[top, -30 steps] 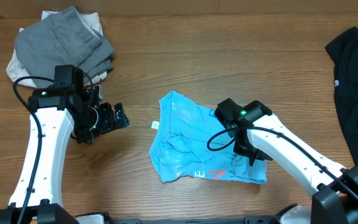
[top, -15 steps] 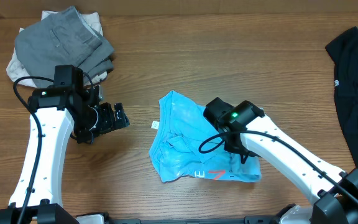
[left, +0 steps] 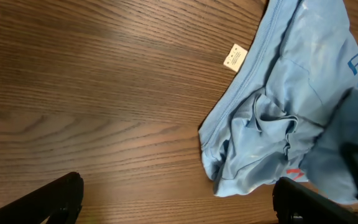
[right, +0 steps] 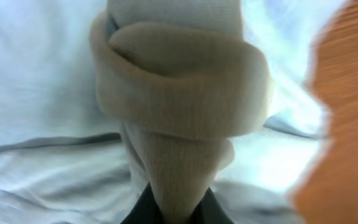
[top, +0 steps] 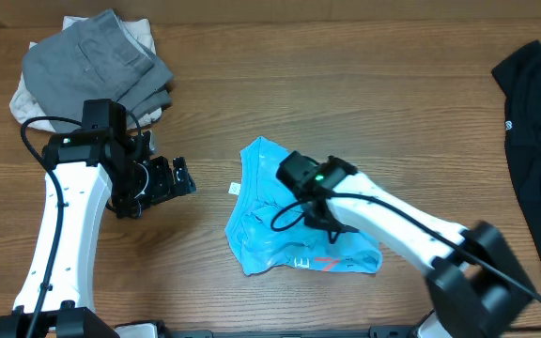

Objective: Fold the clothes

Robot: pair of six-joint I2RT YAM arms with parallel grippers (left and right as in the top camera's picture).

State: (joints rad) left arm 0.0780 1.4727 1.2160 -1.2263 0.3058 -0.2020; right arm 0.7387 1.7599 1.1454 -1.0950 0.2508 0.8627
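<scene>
Centre-bottom of the overhead frame, blue shirt (top: 266,221) lay crumpled on table (top: 346,84). My right gripper (right: 169,208) was clamped on a bunched fold of it, over the shirt's right half. My left gripper (top: 162,178) hung left of the shirt, well apart from it, fingers (left: 48,199) spread wide, holding nothing. White label (left: 234,56) stuck out at the shirt's edge. Grey pile (top: 97,56) sat upper left, black garment (top: 538,122) at right edge.
</scene>
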